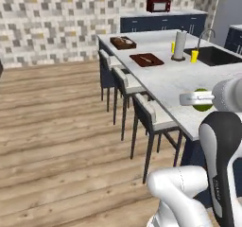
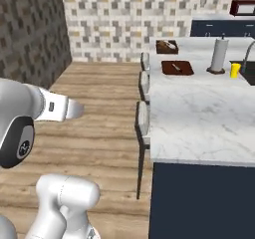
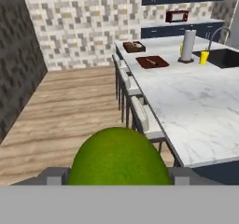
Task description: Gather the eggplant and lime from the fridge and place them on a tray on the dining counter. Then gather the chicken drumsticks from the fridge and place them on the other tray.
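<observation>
Ahead, stools line the counter bearing two trays.

A long counter runs from near to far, with three stools along its left side. On its far part lie two trays, one behind the other. To their right stands a paper-towel roll, then a cup and a sink. A microwave sits on the far back counter.
</observation>
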Available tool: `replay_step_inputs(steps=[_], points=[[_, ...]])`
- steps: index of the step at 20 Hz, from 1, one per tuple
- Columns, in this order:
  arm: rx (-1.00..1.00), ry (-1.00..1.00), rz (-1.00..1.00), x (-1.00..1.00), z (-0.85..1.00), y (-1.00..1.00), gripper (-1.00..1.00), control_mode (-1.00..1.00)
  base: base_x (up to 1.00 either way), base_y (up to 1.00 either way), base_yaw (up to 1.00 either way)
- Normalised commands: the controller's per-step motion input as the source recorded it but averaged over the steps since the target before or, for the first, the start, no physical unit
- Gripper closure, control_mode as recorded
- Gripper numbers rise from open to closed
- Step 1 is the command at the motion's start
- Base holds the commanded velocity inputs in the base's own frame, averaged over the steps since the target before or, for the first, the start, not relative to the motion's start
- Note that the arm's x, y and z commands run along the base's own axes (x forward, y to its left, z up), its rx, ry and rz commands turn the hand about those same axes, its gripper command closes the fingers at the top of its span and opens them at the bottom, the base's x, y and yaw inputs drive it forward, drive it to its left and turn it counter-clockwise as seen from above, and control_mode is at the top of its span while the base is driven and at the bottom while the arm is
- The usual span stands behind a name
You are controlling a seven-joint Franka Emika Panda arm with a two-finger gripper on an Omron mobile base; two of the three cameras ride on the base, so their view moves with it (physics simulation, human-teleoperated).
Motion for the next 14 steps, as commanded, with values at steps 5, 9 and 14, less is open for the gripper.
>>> replay_step_inputs(steps=[5, 9, 14], points=[[0.00, 0.00, 0.00, 0.00, 0.00, 0.00, 1.00, 1.00, 0.28, 0.57, -0.66], [0.00, 0.00, 0.00, 0.00, 0.00, 0.00, 1.00, 1.00, 0.32, 0.77, -0.59], [0.00, 0.00, 0.00, 0.00, 0.00, 0.00, 1.00, 1.00, 0.23, 0.85, -0.55]])
